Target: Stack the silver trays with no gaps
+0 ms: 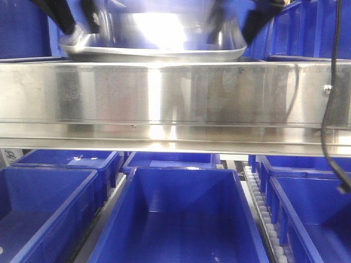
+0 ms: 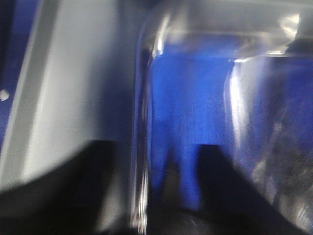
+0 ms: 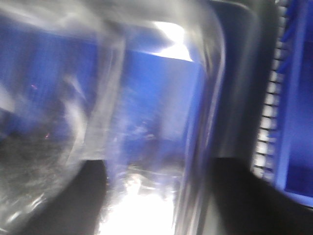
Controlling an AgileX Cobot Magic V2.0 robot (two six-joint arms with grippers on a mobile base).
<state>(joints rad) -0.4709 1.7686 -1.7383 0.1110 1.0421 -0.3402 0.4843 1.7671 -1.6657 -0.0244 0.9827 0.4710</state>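
In the front view, a silver tray (image 1: 156, 53) lies on the upper shelf behind the rail, showing its flat rim. A second silver tray (image 1: 164, 27) rises out of it. My left gripper (image 1: 78, 23) is at the trays' left end and my right gripper (image 1: 237, 27) at their right end. The left wrist view is blurred. The left gripper (image 2: 156, 188) is open there, its black fingers (image 2: 93, 186) either side of a tray rim (image 2: 141, 122). The right gripper (image 3: 164, 196) is open astride the opposite rim (image 3: 208, 112). An inner tray wall (image 3: 105, 98) curves inside.
A long brushed-steel shelf rail (image 1: 175, 93) crosses the front view below the trays. Blue bins (image 1: 184, 219) fill the lower level, with a roller track (image 1: 262, 211) between them. More blue bins (image 1: 307, 27) stand beside the trays. A black cable (image 1: 328, 109) hangs at the right.
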